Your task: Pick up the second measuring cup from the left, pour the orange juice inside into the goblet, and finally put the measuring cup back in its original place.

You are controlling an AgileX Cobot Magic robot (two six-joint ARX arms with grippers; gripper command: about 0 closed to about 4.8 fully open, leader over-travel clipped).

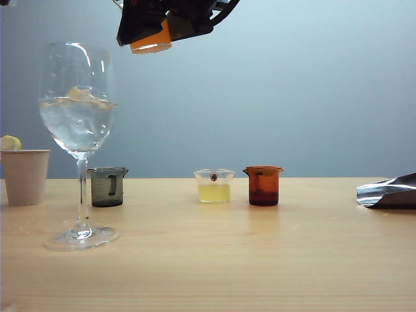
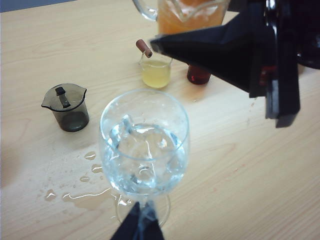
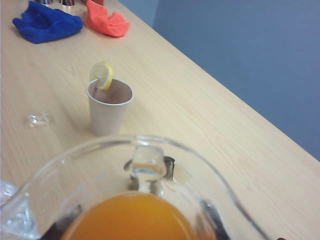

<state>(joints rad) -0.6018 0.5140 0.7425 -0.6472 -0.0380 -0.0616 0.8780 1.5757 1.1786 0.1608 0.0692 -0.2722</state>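
My right gripper [image 1: 156, 29] hangs high above the table, shut on the second measuring cup [image 1: 151, 40], a small clear beaker full of orange juice [image 3: 134, 220]. The cup sits above and a little to the right of the goblet [image 1: 78, 110], slightly tilted. The goblet stands upright on the table with ice and clear liquid in its bowl. In the left wrist view my left gripper [image 2: 137, 227] shows only as two dark fingertips close together, over the goblet's foot, holding nothing. It is out of the exterior view.
On the table stand a paper cup [image 1: 25, 175] with a lemon slice, a smoky grey beaker [image 1: 107, 186], a clear beaker of pale yellow liquid [image 1: 214, 185] and an amber beaker [image 1: 263, 185]. A silvery object [image 1: 390, 192] lies at the right. Spilled water [image 2: 85, 192] lies by the goblet.
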